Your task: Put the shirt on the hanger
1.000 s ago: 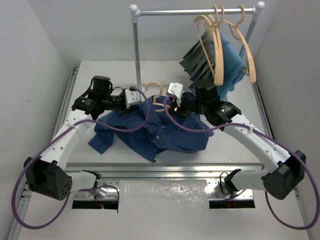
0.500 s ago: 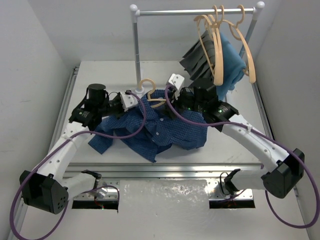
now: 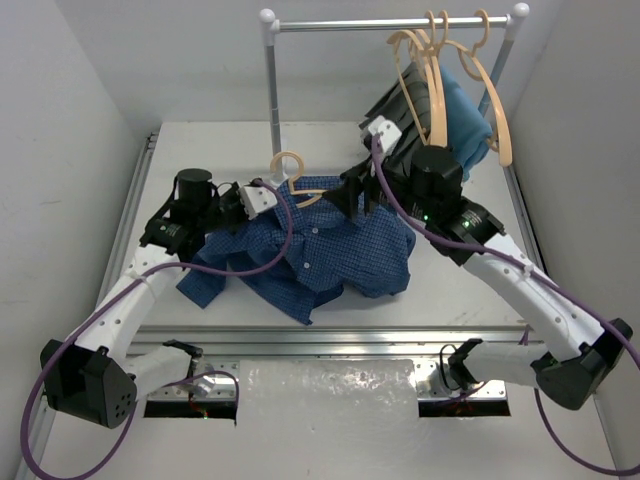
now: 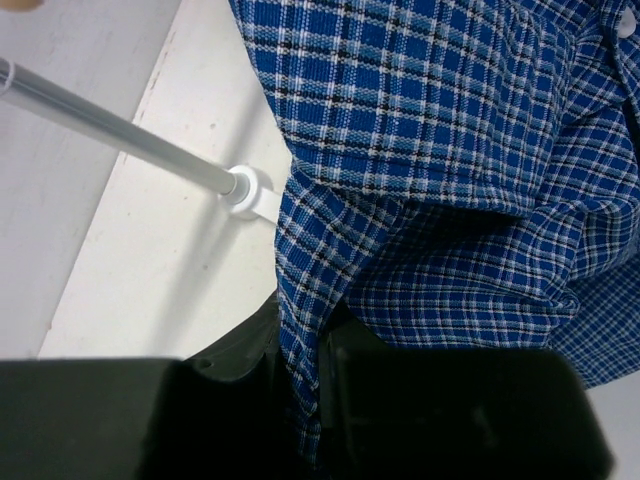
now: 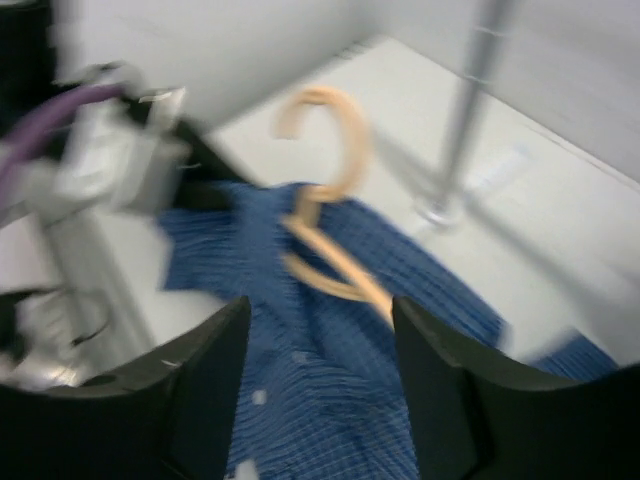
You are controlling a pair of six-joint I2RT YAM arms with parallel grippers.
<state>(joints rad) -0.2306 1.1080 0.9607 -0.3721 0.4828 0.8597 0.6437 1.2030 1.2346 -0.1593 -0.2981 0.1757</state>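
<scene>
The shirt (image 3: 335, 250) lies in a crumpled heap in the middle of the table (image 3: 460, 295), its far left edge caught in the left gripper (image 4: 300, 395) and its far right part under the right gripper (image 5: 320, 300), which hangs above the cloth. The hanger (image 3: 292, 175) rests on the far side of the shirt between the two grippers, its hook reaching beyond the cloth toward the rack's pole (image 3: 272, 95). The table is white, with pale walls on three sides. At the far right, the rail (image 3: 390, 22) carries more hangers (image 3: 432, 95), a light blue garment (image 3: 468, 120) and a grey pleated one (image 3: 395, 125). The left gripper's jaws are pinched on a fold of the shirt. The right gripper's jaws stand apart, holding nothing.
</scene>
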